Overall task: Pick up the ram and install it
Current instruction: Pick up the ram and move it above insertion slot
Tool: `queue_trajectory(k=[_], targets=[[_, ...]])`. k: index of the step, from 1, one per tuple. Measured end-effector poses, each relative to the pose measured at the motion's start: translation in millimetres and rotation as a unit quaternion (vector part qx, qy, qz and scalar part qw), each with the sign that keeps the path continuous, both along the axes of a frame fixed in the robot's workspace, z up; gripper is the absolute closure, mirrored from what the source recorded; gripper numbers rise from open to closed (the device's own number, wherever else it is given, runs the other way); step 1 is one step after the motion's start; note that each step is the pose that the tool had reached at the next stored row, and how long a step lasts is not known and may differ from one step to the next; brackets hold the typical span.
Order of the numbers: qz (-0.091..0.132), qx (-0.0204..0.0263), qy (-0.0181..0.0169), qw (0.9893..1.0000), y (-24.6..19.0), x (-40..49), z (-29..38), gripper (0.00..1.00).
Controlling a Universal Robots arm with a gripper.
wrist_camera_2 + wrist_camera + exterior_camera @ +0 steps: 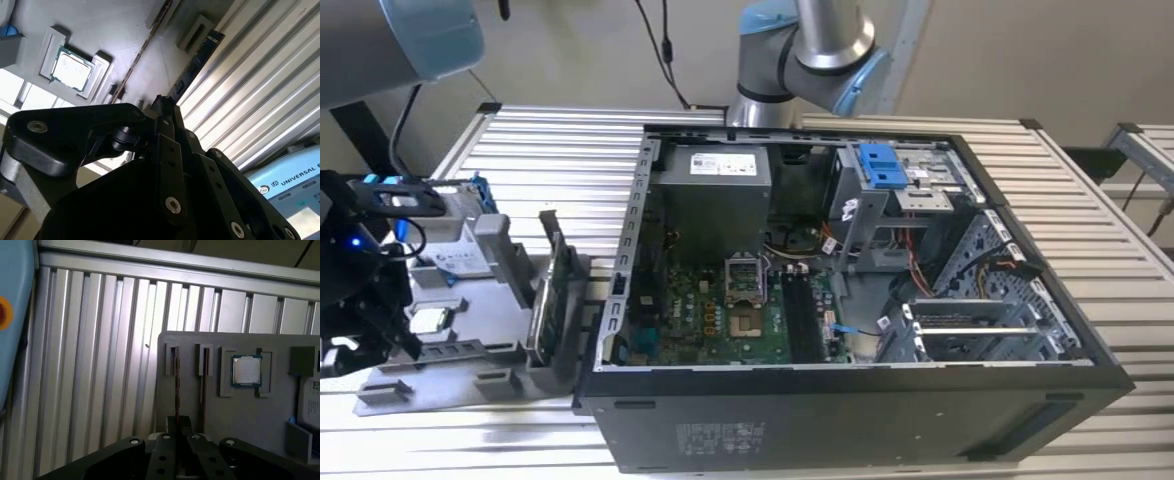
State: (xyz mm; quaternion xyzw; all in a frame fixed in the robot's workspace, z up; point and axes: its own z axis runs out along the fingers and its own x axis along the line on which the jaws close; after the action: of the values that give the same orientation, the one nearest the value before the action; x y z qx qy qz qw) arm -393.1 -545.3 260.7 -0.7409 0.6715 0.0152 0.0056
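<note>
First wrist view: the gripper (178,424) is low over a gray holder (225,415) that lies on a ribbed metal surface (100,365). Its fingers (171,427) are drawn narrow and pinch the near end of the ram (176,390). The ram is held clear above the holder, seen edge-on as a thin dark strip. Its long axis runs straight away from the fingers, and its far end is free in the air above a small slotted block near the holder's far rim. A second thin stick (203,385) stands parallel to the ram just beside the fingers, its far end in a block of its own. Farther out on that same side, a square processor chip (246,370) lies flat in a framed recess. In the second wrist view the ram shows as a long dark bar reaching out from the fingertips, with the ribbed surface on one side of it and the holder on the other. In the exterior view the gripper's dark body hangs over the holder at the exterior view's left, well apart from the open computer case (854,420), which lies on its side with its green board exposed.
</note>
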Motion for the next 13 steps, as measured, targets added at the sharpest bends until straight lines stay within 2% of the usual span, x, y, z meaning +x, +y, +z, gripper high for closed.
queue_trajectory(k=[13], targets=[[-0.008, 0.0014, 0.0, 1.0, 0.0, 0.0, 22.6, 0.85]])
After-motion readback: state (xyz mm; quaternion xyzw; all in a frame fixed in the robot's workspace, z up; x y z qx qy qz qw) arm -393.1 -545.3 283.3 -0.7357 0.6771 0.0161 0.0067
